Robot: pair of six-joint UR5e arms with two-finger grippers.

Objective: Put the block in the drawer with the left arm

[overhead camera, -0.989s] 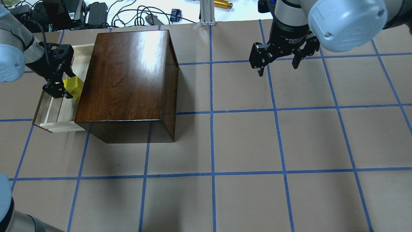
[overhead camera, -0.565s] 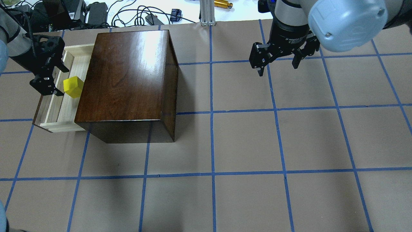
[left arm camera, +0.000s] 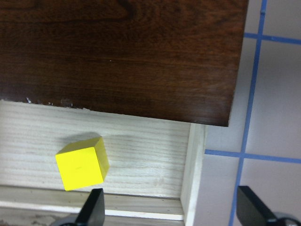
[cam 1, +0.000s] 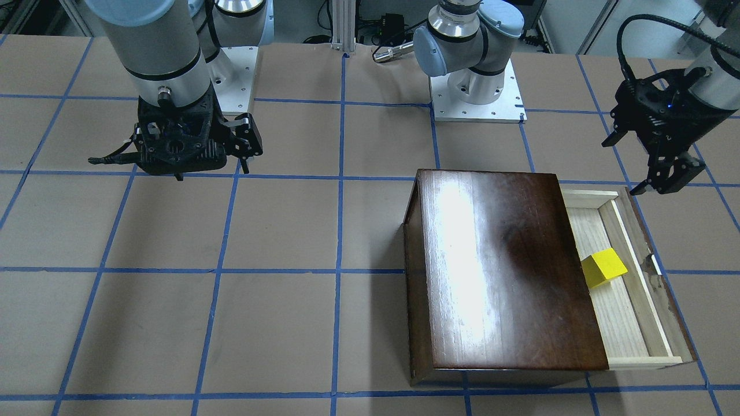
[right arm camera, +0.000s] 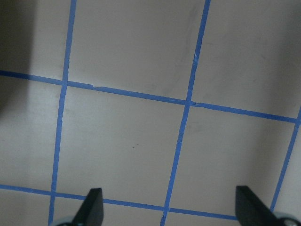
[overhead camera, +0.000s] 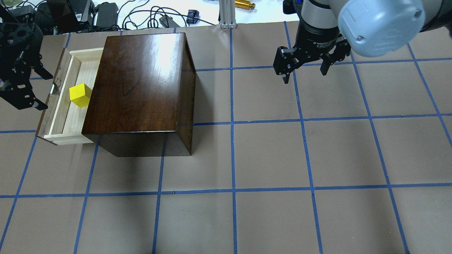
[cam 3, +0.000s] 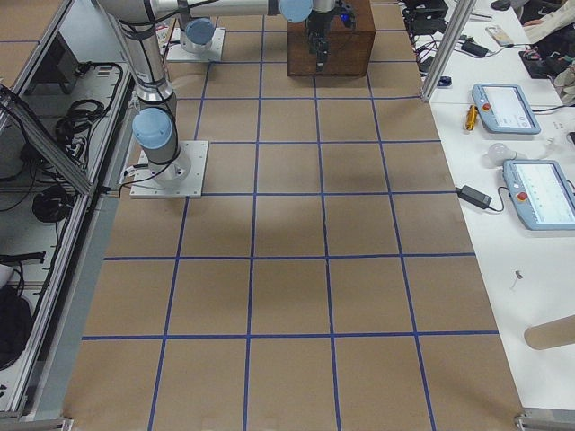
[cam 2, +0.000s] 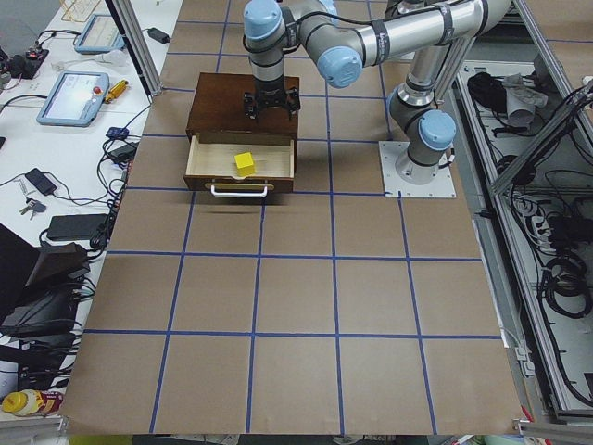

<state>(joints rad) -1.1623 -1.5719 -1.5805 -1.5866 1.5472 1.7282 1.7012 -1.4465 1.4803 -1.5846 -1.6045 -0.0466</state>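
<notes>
Block in the drawer, left gripper [overhead camera: 44,91] empty

Its jaws stand wide apart with nothing between them, high above the drawer. The yellow block [overhead camera: 80,95] sits free on the pale floor by the box [overhead camera: 141,88], so the placing looks done. The right gripper [overhead camera: 304,74] hangs open over the table [overhead camera: 268,155], well apart, likely just kept out of the way.

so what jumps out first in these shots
The bright yellow block lies loose in the open drawer of the glossy dark wooden box, at the overhead view's left. The left gripper hangs open high above the drawer; the right gripper hovers open over the table.
</notes>
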